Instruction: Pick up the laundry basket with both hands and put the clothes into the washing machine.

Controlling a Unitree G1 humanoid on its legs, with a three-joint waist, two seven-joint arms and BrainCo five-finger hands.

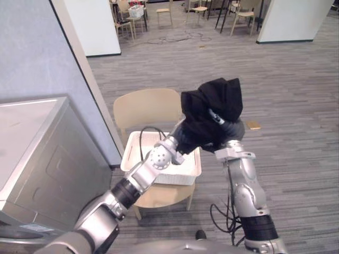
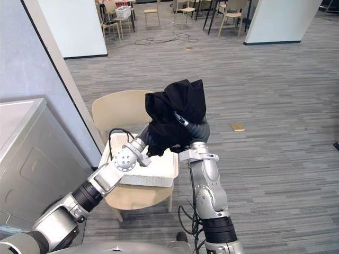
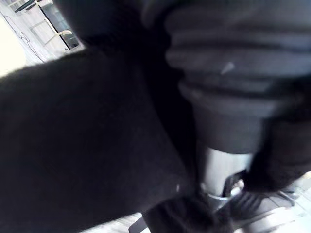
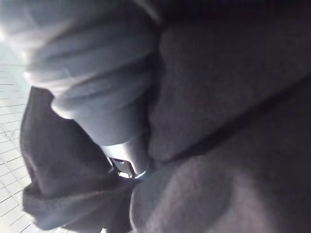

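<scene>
- I am seeing both arms raised at the middle of the frame, meeting inside a bundle of black clothes (image 1: pixel 212 103).
- The clothes are hanging in the air above the white laundry basket (image 1: pixel 128 154), clear of its rim, bunched into a lump with folds drooping down.
- The left robot hand (image 1: pixel 184 139) is coming in from the lower left and is buried under the lower left edge of the bundle; I cannot tell whether it is spread or clamped.
- The right robot hand (image 1: pixel 233 128) is rising from the lower right, its dark ribbed cover pressing against the right side of the cloth; I cannot tell its grip either.
- The basket is sitting on the seat of a pale wooden chair (image 1: pixel 145 106), just below centre.
- The washing machine (image 1: pixel 37 153) is standing at the left edge of the frame, beside the chair and apart from it.
- In both wrist views dark cloth is crowding right up against the ribbed covers.
</scene>
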